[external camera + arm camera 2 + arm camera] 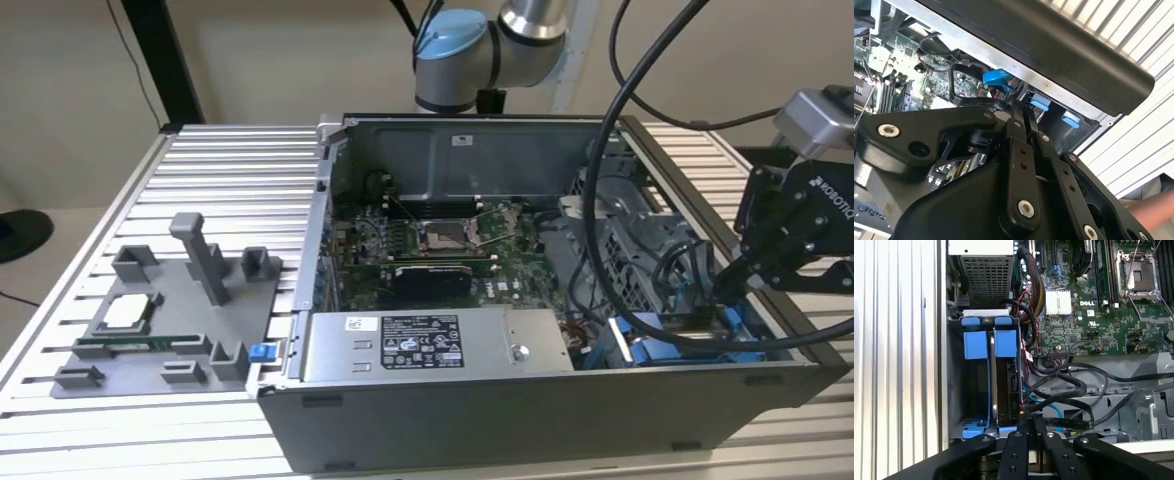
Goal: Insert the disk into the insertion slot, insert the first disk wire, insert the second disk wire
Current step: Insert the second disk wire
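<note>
**Gripper down at the drive bay, disk standing in the slot**

Starting at the exterior view's left, we see a grey fixture tray (147,330) lying on the ribbed metal table (227,190), with upright posts and a few small parts on it. Beside it stands the open computer case (534,400). Inside the case we see the green motherboard (441,250) towards the back and the grey labelled power supply (427,345) along the near wall.

Further to the exterior view's right, at the near corner of the case, is the insertion slot (694,345) with its blue plastic fittings. In the first wrist view we see the slot (969,390) as a grey bay against the case wall, and the disk (1004,375) stands on edge inside it, its blue frame tabs showing at one end. Black cables (1069,390) loop just beside the disk.

The gripper (721,300) hangs over that corner of the case. In both wrist views its fingers (1026,425) lie pressed close together with hardly any gap, the tips right at the disk's near end by a small connector; we cannot tell whether they pinch a wire. At the edge of the second wrist view, a person's hand (1154,212) shows.
</note>
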Available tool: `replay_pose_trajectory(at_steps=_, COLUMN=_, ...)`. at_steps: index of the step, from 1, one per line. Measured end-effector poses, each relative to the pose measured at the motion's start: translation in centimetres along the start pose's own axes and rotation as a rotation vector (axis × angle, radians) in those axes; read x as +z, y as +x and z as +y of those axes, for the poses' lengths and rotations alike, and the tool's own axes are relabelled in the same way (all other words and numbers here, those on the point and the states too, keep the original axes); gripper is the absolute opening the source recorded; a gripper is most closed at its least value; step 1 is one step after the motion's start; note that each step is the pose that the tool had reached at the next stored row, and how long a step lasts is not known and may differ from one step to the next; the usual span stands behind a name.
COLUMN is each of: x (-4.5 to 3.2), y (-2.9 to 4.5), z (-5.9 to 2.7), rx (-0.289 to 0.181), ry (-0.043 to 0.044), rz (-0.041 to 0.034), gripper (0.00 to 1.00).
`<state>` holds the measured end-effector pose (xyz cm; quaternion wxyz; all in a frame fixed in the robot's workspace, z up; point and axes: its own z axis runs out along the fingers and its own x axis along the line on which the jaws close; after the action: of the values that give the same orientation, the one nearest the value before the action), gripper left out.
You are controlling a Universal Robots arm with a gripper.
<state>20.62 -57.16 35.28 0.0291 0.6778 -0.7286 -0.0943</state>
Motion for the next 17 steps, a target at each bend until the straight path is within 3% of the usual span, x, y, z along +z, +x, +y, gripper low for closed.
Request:
replay_pose_trajectory(at_steps=9, x=-0.37, y=-0.03, z=0.11, rx=0.0, ry=-0.0006, rz=0.0002, gripper=0.0)
replay_pose_trajectory(at_steps=17, x=-1.35, y=-0.03, z=0.65, rx=0.0, ry=-0.0007, rz=0.0001, gripper=0.0)
